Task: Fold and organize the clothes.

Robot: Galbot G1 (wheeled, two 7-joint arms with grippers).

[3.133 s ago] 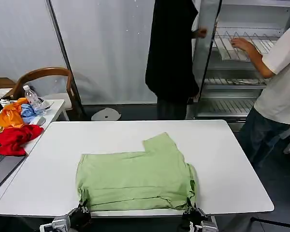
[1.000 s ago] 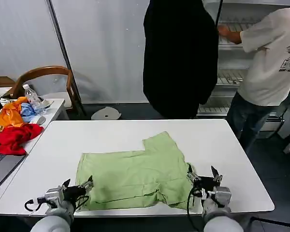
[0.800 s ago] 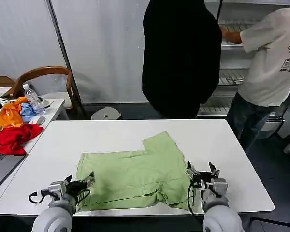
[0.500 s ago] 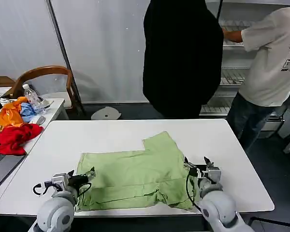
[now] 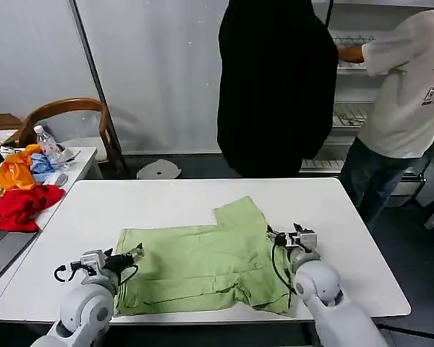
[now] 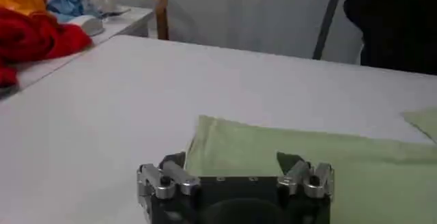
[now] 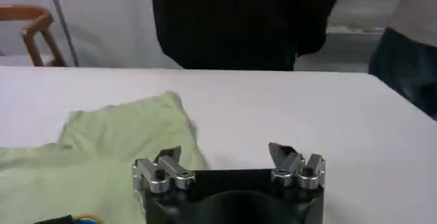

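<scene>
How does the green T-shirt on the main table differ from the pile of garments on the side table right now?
The green T-shirt lies flat and partly folded on the white table, one sleeve sticking out; the pile of garments is crumpled in a heap. The T-shirt is a single light green piece; the pile mixes red, orange and blue. The left gripper and right gripper flank the T-shirt, both open; none is near the pile. Both rest on white tabletops.

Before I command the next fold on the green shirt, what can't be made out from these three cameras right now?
- T-shirt printed graphic: no print visible in any view.
- Its near hem, head view: corners partly hidden behind the left gripper and the right gripper's arm.
- T-shirt outline, wrist views: cut off by the picture edges and by each gripper's body.
- Layers under the fold: covered by the top layer.
</scene>
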